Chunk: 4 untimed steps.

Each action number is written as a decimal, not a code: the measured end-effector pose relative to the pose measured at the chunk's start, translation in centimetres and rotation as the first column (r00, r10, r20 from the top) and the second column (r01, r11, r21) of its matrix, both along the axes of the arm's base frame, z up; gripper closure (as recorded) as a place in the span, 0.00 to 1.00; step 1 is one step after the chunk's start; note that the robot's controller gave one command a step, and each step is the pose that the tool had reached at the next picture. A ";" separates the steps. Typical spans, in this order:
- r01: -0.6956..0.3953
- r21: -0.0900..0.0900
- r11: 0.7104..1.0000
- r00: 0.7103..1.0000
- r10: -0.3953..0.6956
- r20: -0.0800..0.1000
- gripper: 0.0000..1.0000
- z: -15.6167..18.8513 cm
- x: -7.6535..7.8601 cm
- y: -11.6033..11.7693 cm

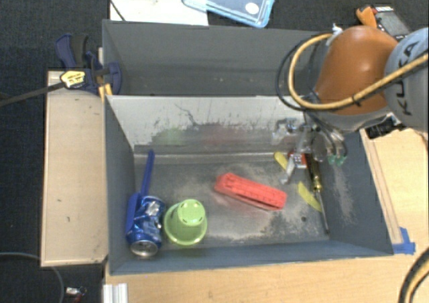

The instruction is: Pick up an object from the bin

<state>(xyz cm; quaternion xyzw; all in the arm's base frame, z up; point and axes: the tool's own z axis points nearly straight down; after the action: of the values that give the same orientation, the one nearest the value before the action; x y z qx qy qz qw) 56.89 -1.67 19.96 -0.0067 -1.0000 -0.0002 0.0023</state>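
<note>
- At the right side of the grey metal bin (228, 74), the jaws hang low over the scuffed floor, close to the right wall. They sit under the arm's smooth, rounded orange cover (355, 67), which has black cable (298, 97) looped round it.
- The jaws stand somewhat apart, one slim silvery finger on the left with a dark and brass screwdriver lying to the right. Nothing can be seen held between them.
- A thin, flat yellow piece (307, 196) lies on the floor just on the near side of the jaws. Another bit of yellow shows at their left edge, and I cannot tell whether the two belong to one thing.
- A long red block (250, 192) lies near the jaws on their left, about mid-floor and set at a slant. It is rectangular, with a ridged or studded top.
- Well apart, in the near left corner, a pale green plastic cup (186, 221) stands mouth down, round and tapered.
- Touching the cup's left side is a crushed blue metal can (143, 224), dented and shiny, with its silver end facing the near wall.
- A narrow blue stick (146, 171) runs from the can toward the far wall, along the left wall.
- The bin's floor and far slope are dull metal, streaked with pale scratches and dusty marks.
</note>
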 end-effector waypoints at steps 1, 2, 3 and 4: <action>-0.001 0.000 1.000 1.000 0.001 0.008 0.00 0.5 0.2 0.0; 0.098 0.001 0.995 0.995 -0.098 0.012 0.00 -8.2 -1.5 0.6; 0.092 0.000 0.996 0.996 -0.092 0.016 0.00 -8.6 -2.2 1.4; 0.372 0.002 0.928 0.928 -0.372 0.006 0.00 -9.7 -5.1 2.0</action>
<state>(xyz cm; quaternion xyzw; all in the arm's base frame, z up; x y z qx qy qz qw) 51.75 0.33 10.26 -0.1962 -0.9806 -0.0010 -0.0010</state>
